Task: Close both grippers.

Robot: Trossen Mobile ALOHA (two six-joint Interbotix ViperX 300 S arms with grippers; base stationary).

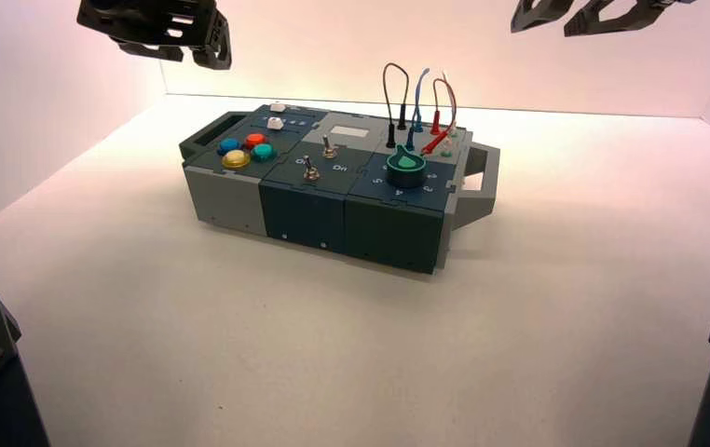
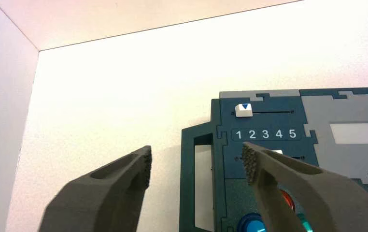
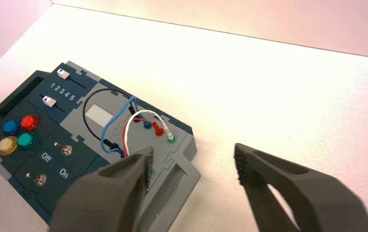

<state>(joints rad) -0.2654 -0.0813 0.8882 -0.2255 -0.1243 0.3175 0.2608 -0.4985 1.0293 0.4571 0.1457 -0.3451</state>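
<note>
1. The left gripper hangs high in the air, above and behind the left end of the box. It touches nothing.
2. In the left wrist view the left gripper has its two fingers wide apart, with a big gap between them and nothing in it.
3. The right gripper hangs high too, above and behind the right end of the box. It touches nothing.
4. In the right wrist view the right gripper also has its fingers wide apart, with nothing in the gap.
5. The box sits on the white table, a bit turned, well below both grippers.
6. At the left end of the box are four round buttons: blue, red, yellow and green.
7. Behind the buttons are two sliders with white caps. The far slider cap sits above the number 1.
8. In the middle are two little metal switches, with "Off" and "On" beside them.
9. At the right end is a green knob. Behind it, looped wires stick up from the box.
10. Nothing stands between the grippers' own fingers.
</note>
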